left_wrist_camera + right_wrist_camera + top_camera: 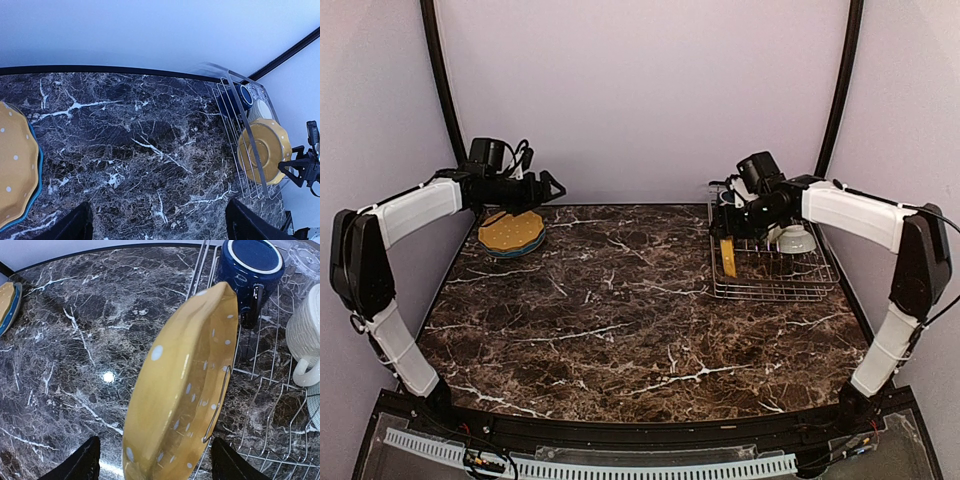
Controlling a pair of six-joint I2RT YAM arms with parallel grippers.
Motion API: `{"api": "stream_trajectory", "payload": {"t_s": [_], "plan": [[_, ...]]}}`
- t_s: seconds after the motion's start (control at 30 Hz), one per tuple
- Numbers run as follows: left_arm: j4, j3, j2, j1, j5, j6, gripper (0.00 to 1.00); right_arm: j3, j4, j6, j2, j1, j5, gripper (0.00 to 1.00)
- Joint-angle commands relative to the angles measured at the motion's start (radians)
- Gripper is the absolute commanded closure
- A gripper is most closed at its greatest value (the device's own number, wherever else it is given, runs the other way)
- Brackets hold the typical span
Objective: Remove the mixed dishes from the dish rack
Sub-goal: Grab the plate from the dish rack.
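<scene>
Far to the left of the dish rack (775,270), at the back of the marble table (620,320), the left gripper (556,187) hovers released and holds nothing. Its own camera shows its fingers (75,226) spread wide over bare marble. Beside it, well apart from the rack, a flat yellow plate (511,230) lies on a blue plate (38,172). The overhead view gives this stack as one small disc, while the left wrist view brings out the white dots and the blue rim underneath. In the rack's left end an upright yellow plate (185,385) stands on edge between the dividers, and the right gripper (726,228) hangs over it. Only the right wrist view shows how: its fingers (75,466) straddle the plate with a gap on one side, so the jaws are apart, not clamped on it. Deeper in the rack that view also picks out the dark navy mug (249,267), the clear glass tumbler (300,260) and the cream mug (306,332). In the overhead view the arm hides most of these, but the pale bowl (796,240) shows in the rack's right part.
</scene>
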Motion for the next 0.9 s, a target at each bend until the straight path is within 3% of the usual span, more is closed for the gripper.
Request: {"api": "stream_trajectory", "payload": {"t_s": [0.0, 0.37, 0.53, 0.87], "plan": [[-0.039, 0.011, 0.006, -0.009, -0.01, 0.011, 0.09, 0.034, -0.034, -0.004, 0.024, 0.023, 0.122, 0.31], [-0.045, 0.012, 0.016, -0.011, -0.016, 0.011, 0.09, 0.044, -0.019, 0.001, 0.07, 0.058, 0.203, 0.47], [-0.047, 0.015, 0.017, -0.011, -0.014, 0.01, 0.09, 0.046, -0.019, 0.004, 0.057, 0.068, 0.224, 0.65], [-0.048, 0.017, 0.017, -0.011, -0.007, 0.005, 0.09, 0.037, -0.007, 0.011, 0.006, 0.068, 0.238, 0.88]]}}
